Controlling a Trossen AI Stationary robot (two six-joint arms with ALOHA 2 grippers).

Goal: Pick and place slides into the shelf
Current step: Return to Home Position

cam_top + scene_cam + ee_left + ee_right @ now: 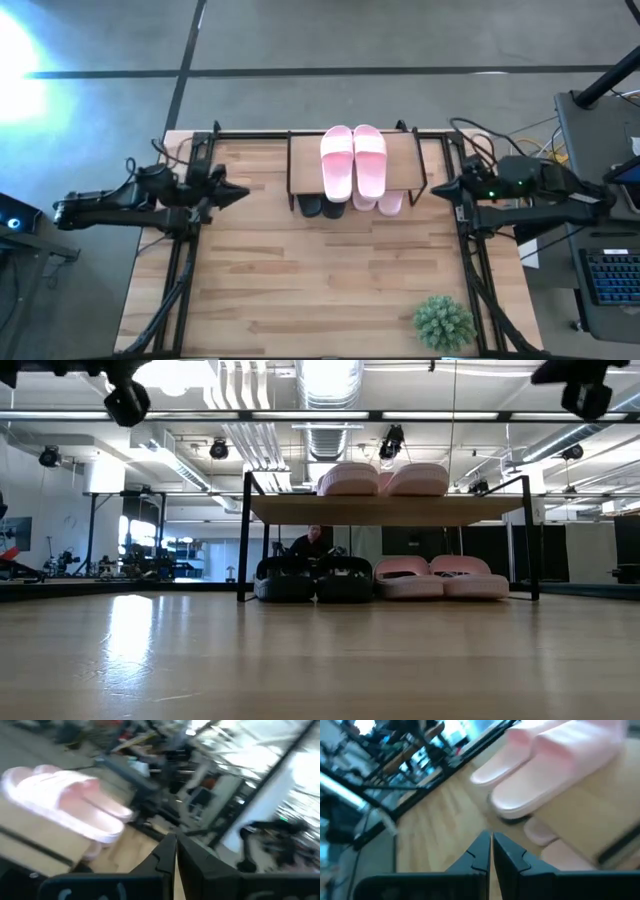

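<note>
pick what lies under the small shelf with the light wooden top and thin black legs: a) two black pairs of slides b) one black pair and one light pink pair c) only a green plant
B: the low view shows a black pair of slides beside a light pink pair beneath the wooden shelf.

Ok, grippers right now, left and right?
Left gripper: shut, holding nothing, left of the shelf.
Right gripper: shut, holding nothing, right of it.
</note>
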